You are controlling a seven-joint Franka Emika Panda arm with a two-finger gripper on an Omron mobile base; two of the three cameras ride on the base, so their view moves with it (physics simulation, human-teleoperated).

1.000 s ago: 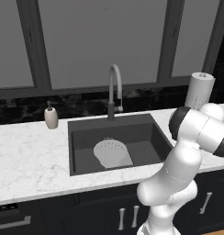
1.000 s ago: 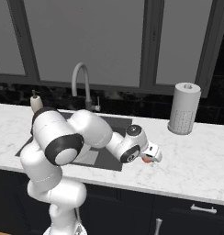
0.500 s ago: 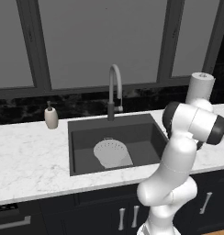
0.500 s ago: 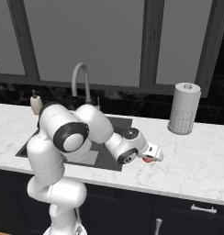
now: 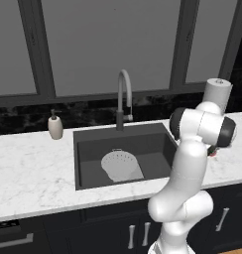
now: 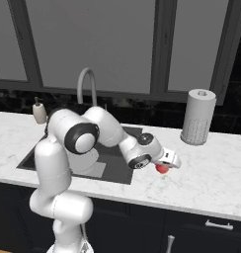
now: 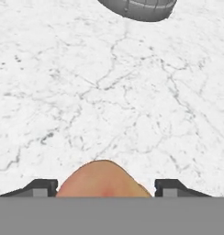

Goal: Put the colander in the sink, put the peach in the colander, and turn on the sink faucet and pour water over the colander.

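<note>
**Gripper straddles the peach on the counter, colander sits in the sink**

You are looking at a kitchen counter (image 5: 33, 173) of white marble with a dark sink (image 5: 93, 144) sunk into it; your white arm reaches low to the right of the basin, over the bare stone. In the right base view the gripper (image 6: 166, 165) sits down at counter level, with the peach (image 6: 163, 169) showing red just beneath it, between the sink and the grey paper towel roll (image 6: 197, 116). In the hand view the peach (image 7: 103, 180) lies between the two dark fingertips (image 7: 40, 188), one on each side; small gaps show between fruit and tips, so the jaws stand apart around it and you cannot tell whether they touch it. The base of the paper towel roll (image 7: 137, 8) shows at the top of that view, well apart from the fruit. The white colander (image 5: 121, 164) rests on the sink floor, near the middle, partly over the light drain plate (image 5: 135, 173). The grey gooseneck faucet (image 5: 123, 96) rises behind the basin, its spout arched over it; a beige soap dispenser (image 5: 55, 126) stands on the counter left of the sink.
</note>
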